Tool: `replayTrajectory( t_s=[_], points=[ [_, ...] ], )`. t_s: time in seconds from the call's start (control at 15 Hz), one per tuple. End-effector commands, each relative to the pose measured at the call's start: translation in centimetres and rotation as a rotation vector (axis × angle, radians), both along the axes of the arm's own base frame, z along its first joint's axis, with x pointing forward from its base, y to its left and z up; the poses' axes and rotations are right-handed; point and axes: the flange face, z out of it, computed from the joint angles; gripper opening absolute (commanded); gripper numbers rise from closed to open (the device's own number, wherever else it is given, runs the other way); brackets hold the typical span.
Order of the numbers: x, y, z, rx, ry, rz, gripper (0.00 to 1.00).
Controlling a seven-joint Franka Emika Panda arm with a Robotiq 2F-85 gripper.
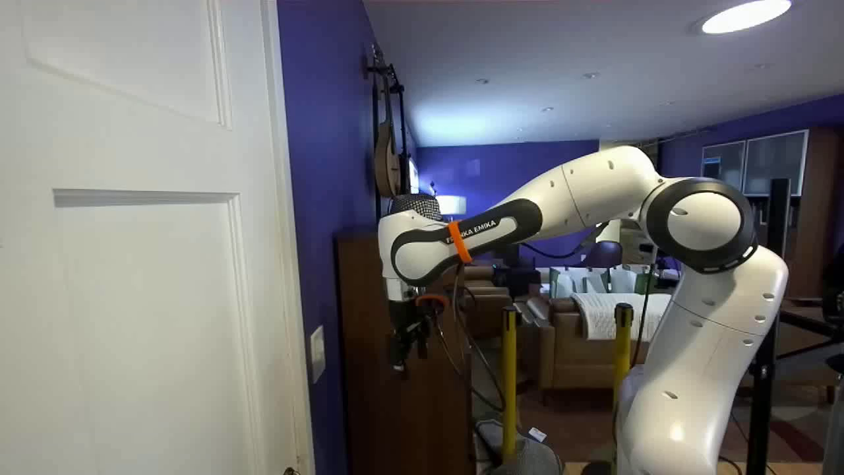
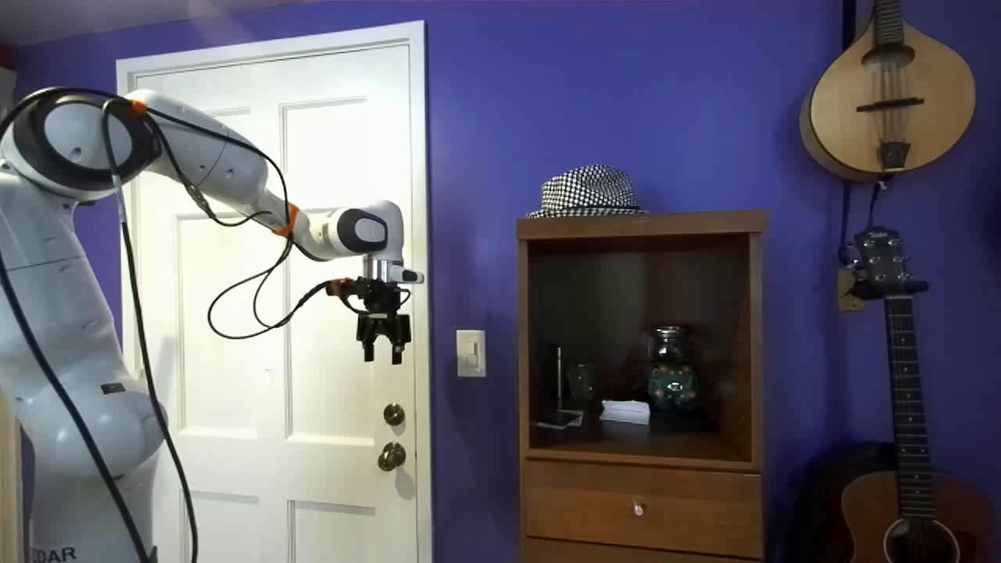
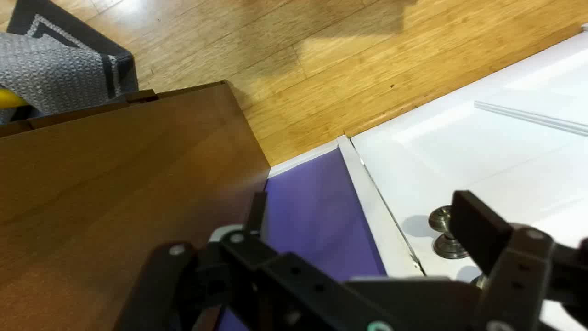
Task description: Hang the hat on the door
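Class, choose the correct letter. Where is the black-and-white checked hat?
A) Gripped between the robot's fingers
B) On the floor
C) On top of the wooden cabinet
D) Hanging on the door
C, because in an exterior view the hat rests brim down on top of the wooden cabinet, apart from the fingers, which stand open with nothing between them.

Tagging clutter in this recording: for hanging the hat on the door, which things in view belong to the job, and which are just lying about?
Job:
checkered hat
white door
its knob, possibly the hanging spot
open fingers, empty

Just there:
wooden cabinet, merely bearing the hat
patterned jar and white item inside it
guitar
round-bodied stringed instrument
yellow posts
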Motion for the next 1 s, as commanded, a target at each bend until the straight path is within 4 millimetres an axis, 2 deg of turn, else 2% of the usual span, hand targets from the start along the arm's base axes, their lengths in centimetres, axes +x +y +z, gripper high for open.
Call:
replayTrajectory(
  t_s=[0.0,0.33,0.4,0.67,0.93],
  points=[
    [0.0,0.0,0.1,0.0,0.001,0.0,1.0],
    [0.0,0.0,0.1,0.0,0.001,0.0,1.0],
    [0.0,-0.6,0.7,-0.043,-0.007,-0.003,1.0],
    [-0.2,-3.8,5.2,-0.235,-0.022,0.101,1.0],
    [0.2,-7.3,12.3,-0.441,-0.111,0.197,1.0]
  ],
)
